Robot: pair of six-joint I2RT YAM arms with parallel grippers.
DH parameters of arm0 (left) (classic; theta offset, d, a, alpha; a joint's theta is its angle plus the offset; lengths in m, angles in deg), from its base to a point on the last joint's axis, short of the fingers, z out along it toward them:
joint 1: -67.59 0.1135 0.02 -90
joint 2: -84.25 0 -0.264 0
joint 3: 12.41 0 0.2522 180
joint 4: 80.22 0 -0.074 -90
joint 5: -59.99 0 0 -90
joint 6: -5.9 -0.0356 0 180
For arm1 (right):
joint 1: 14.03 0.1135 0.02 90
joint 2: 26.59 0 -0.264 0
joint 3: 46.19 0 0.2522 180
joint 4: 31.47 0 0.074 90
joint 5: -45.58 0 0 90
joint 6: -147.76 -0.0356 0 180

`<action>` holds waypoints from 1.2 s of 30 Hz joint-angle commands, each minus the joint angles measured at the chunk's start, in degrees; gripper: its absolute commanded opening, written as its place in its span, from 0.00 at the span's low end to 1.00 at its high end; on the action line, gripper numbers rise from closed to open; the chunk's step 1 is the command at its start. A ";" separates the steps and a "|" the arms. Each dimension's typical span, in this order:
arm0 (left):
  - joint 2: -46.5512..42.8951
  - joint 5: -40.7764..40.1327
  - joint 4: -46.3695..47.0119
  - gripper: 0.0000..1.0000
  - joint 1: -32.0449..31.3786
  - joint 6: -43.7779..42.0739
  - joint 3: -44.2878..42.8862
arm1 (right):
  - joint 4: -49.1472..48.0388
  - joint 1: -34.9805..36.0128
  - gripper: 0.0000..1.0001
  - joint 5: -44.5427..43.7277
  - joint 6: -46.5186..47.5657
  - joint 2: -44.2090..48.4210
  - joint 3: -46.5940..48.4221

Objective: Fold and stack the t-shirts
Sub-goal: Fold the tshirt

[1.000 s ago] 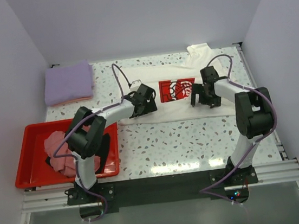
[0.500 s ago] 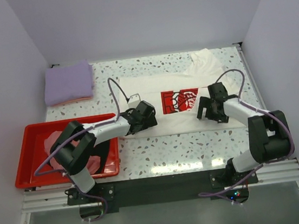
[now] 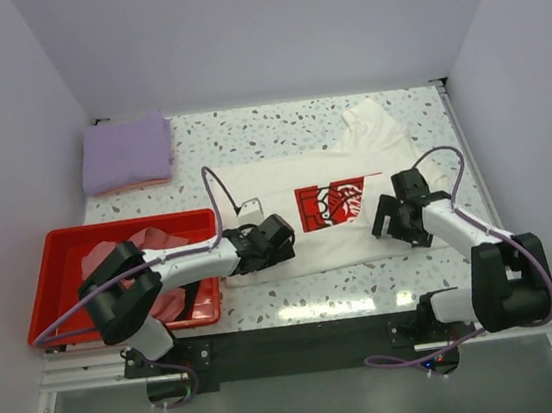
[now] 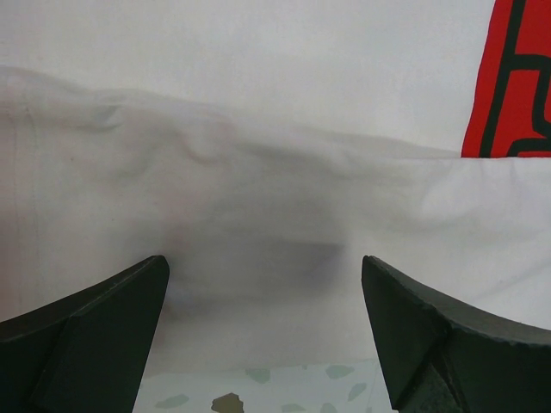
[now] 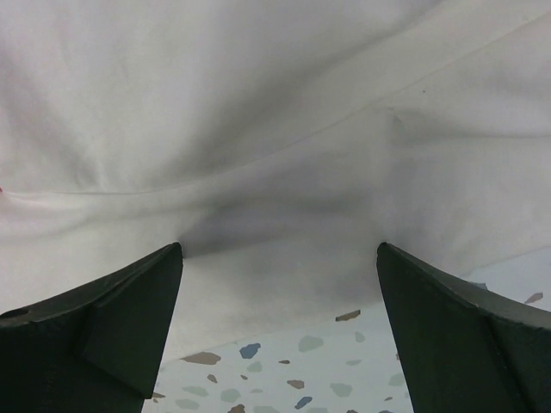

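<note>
Draws the cream-white t-shirt (image 3: 333, 245) flat toward the counter's (image 3: 307, 291) near edge, print up; poises both jaws wide open, empty, over its near hem, seemingly ready for the fold.

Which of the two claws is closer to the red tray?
Left. The left gripper is just right of the red tray, at the white shirt's near edge; the right gripper is beyond the shirt's print, farther away.
</note>
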 commanded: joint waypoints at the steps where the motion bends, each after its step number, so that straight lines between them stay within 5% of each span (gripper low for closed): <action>1: -0.47 -1.40 -7.55 1.00 -1.68 4.97 2.32 | 6.08 -1.16 0.99 -0.33 -3.79 1.52 -1.00; 16: -2.84 -5.71 -11.95 1.00 -7.14 10.34 3.02 | 12.87 -1.34 0.99 -1.81 -10.03 13.21 -4.61; 24: -4.60 -10.72 -14.76 1.00 -7.31 4.82 -5.49 | 9.02 -1.34 0.99 2.13 -3.26 19.19 4.35; 36: -1.61 -10.56 -11.52 1.00 -0.73 -7.67 -16.75 | -10.13 -1.07 0.99 11.37 -2.12 -4.25 11.83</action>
